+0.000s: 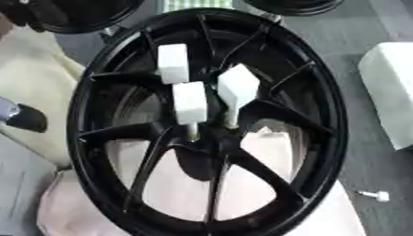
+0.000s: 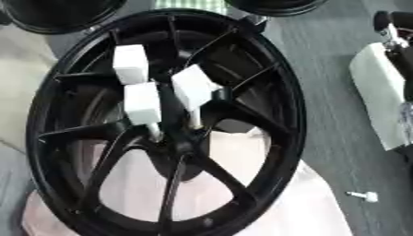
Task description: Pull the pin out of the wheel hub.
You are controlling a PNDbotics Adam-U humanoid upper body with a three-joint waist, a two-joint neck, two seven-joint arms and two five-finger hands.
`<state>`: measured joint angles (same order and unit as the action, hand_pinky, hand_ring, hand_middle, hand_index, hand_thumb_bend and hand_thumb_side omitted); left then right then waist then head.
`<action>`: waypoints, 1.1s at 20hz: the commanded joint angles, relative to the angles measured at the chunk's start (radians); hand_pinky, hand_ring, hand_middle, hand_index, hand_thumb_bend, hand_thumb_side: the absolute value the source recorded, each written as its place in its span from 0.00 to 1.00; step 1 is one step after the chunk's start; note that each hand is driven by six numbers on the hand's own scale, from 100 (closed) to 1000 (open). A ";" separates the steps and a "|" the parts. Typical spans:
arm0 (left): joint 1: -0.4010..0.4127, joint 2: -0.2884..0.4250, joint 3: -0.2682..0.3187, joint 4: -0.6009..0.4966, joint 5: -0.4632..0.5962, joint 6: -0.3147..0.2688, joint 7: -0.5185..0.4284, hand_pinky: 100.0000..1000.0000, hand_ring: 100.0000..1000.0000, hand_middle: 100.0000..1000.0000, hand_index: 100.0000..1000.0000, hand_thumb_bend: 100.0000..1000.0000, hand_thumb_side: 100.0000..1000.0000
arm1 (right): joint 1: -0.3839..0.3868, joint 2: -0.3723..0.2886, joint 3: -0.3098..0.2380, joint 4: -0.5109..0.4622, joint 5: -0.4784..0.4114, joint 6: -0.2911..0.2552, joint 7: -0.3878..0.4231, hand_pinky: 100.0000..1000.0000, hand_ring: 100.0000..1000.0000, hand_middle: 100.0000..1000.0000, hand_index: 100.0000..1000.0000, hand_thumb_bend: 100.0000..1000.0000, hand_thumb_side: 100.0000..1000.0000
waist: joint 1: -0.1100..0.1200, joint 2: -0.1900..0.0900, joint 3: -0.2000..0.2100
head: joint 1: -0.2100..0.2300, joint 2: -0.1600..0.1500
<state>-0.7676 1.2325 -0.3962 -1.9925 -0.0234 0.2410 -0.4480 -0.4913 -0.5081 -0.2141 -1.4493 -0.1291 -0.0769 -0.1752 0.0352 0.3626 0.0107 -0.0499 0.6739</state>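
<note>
A black spoked wheel hub fills the middle of both views, lying tilted on a pale pink cushion. Three white pins with block-shaped heads stand in its centre: one at the upper left, one in the middle, and one on the right. Their thin shafts run down into the hub centre. A dark part of my left hand shows at the left edge, away from the pins. Part of my right hand shows at the upper right edge, also apart from the hub.
A small white pin lies loose on the grey floor at the lower right. A white box stands right of the hub. Two more black wheels lie beyond it. A cream cloth lies left.
</note>
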 commanded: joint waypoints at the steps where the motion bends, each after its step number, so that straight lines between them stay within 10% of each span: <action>1: -0.024 0.003 -0.020 -0.007 -0.016 0.031 -0.002 0.76 0.73 0.77 0.85 0.86 0.35 | -0.004 -0.018 0.000 -0.013 0.007 0.000 0.005 0.84 0.71 0.63 0.70 0.46 0.46 | -0.001 -0.017 -0.002 | 0.005 -0.009; 22: -0.329 -0.258 -0.175 0.002 -0.167 0.156 -0.039 0.76 0.72 0.76 0.82 0.87 0.35 | 0.018 0.001 0.014 -0.004 0.014 0.004 0.019 0.84 0.71 0.63 0.70 0.46 0.46 | -0.009 -0.031 0.014 | 0.012 -0.008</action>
<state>-1.0761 0.9776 -0.5733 -1.9903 -0.1788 0.3856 -0.4789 -0.4651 -0.4877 -0.1961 -1.4454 -0.1190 -0.0707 -0.1580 0.0288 0.3603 0.0250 -0.0416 0.6740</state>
